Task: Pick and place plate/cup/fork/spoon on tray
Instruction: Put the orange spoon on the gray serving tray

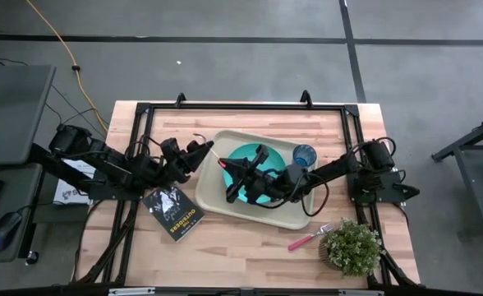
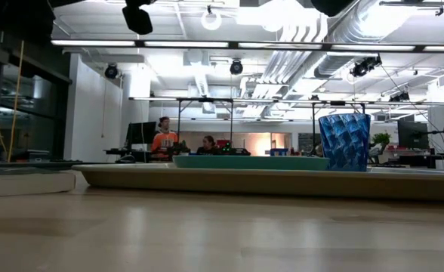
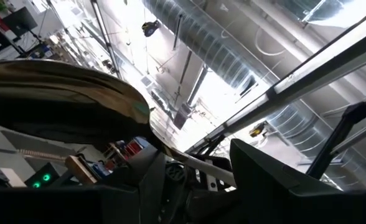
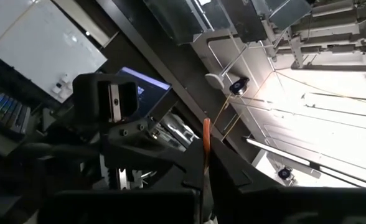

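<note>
**Small orange-handled, silver-bowled spoon [image 4: 205, 146] held above the tray's left end**
Nearest, the red-pink-handled metal fork [image 1: 305, 240] is seen on the wooden table, and the yellow title on the small dark book [image 1: 174, 212] reads 'OUTSIDERS'. Beyond, over the large beige plastic tray [image 1: 217, 195], the spoon's thin handle is pinched by the right gripper [image 1: 232, 168], while the left gripper [image 1: 199, 154] is spread just beside it. The spoon is judged light, stiff and slippery, and best gripped mid-handle.

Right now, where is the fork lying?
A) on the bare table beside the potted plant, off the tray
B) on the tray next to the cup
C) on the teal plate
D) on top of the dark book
A: in the high view the fork lies on the wooden table just left of the potted plant, outside the rim of the tray.
</note>
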### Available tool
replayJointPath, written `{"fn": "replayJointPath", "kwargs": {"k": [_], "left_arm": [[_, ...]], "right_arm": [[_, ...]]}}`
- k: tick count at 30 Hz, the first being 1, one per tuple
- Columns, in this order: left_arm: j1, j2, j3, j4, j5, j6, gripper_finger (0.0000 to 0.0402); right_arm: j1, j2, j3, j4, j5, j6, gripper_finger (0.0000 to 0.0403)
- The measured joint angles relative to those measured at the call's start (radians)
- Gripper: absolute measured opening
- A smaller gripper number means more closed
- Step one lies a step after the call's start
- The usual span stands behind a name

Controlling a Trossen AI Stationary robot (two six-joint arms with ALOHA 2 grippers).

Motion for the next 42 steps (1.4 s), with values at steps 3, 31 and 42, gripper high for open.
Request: {"fn": "replayJointPath", "kwargs": {"k": [3, 31, 42], "left_arm": [[0.009, 0.0, 0.0, 0.0, 0.003, 0.02, 0.0159], [0.013, -0.052, 0.001, -0.001, -0.042, 0.231, 0.0], [0.003, -0.155, 0.0, -0.141, -0.153, 0.418, 0.0]], "right_arm": [[0.0, 0.0, 0.0, -0.009, 0.015, 0.0, 0.0], [0.001, -0.001, -0.002, -0.091, 0.297, 0.03, 0.0106], [0.05, -0.001, -0.002, -0.146, 0.624, -0.215, 0.021]]}}
